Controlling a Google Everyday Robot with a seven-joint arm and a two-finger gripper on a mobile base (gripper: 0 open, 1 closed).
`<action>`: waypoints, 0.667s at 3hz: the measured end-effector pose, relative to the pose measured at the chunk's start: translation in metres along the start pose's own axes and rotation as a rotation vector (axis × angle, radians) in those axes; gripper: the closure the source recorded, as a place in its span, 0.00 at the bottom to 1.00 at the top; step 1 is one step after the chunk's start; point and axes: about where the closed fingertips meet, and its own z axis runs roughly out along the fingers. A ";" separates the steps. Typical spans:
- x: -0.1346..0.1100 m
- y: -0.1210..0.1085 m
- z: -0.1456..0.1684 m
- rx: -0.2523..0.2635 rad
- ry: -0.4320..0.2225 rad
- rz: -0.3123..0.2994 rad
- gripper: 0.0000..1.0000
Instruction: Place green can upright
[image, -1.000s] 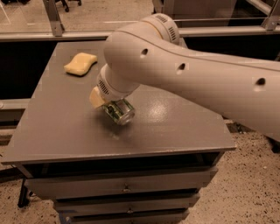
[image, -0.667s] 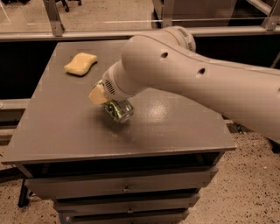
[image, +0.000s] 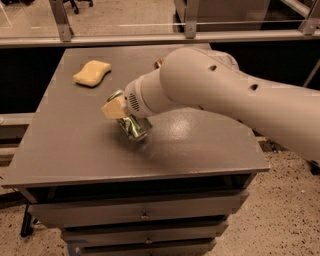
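Note:
The green can (image: 134, 128) is near the middle of the grey table (image: 70, 150), tilted, with its lower end close to the tabletop. My gripper (image: 125, 118) reaches down from the right and is shut around the can. One tan finger pad (image: 114, 109) shows on the can's left side; the other finger is hidden behind the wrist. The big white arm (image: 225, 95) covers the table's right half.
A yellow sponge (image: 92, 73) lies at the back left of the table. A small brown object (image: 158, 62) peeks out behind the arm at the back. Drawers (image: 145, 215) sit under the tabletop. A railing runs behind the table.
The arm has swung lower and slightly right across the table. The can stays in the gripper at nearly the same spot, still tilted.

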 end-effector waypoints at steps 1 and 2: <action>0.000 0.001 0.000 0.000 0.001 0.000 1.00; -0.007 0.001 0.004 -0.024 -0.076 0.025 1.00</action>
